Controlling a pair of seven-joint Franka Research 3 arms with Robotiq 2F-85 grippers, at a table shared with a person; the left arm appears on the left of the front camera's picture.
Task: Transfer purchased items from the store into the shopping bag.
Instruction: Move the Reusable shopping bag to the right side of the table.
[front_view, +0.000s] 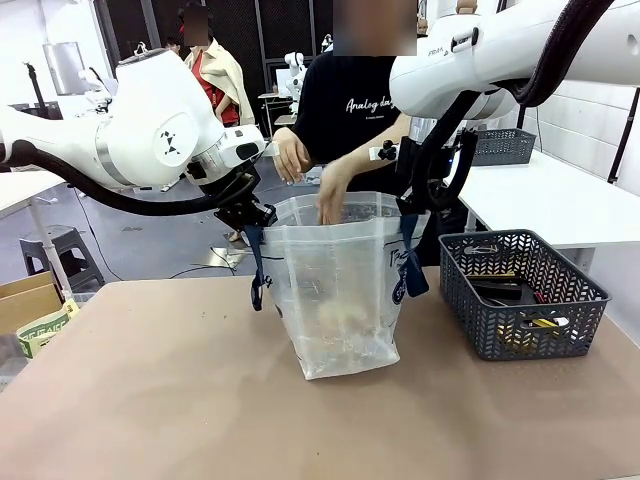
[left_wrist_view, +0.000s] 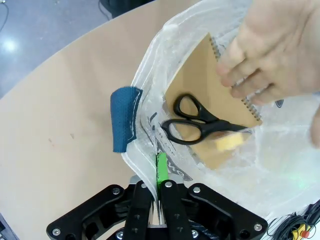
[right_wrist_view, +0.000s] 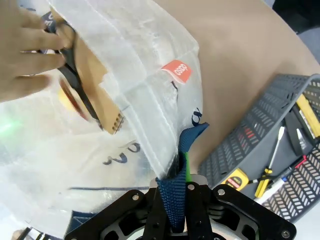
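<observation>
The translucent shopping bag (front_view: 345, 290) stands open mid-table. My left gripper (front_view: 258, 218) is shut on its left rim beside a navy handle (left_wrist_view: 123, 120). My right gripper (front_view: 408, 208) is shut on the right navy strap (right_wrist_view: 176, 200). In the wrist views, the left gripper (left_wrist_view: 159, 172) pinches the plastic rim and the right gripper (right_wrist_view: 181, 172) pinches the strap. A person's hand (left_wrist_view: 270, 55) reaches into the bag, holding a brown spiral notebook (left_wrist_view: 205, 95) with black scissors (left_wrist_view: 200, 122) against it. The grey lattice store basket (front_view: 458, 285) sits to the right, holding small items.
The basket (right_wrist_view: 235, 145) holds a yellow tape measure (right_wrist_view: 235, 178), a screwdriver (right_wrist_view: 272, 167) and other small tools. A second grey basket (front_view: 503, 146) stands on a white table behind. A cardboard box (front_view: 25, 300) sits off the table's left edge. The front of the table is bare.
</observation>
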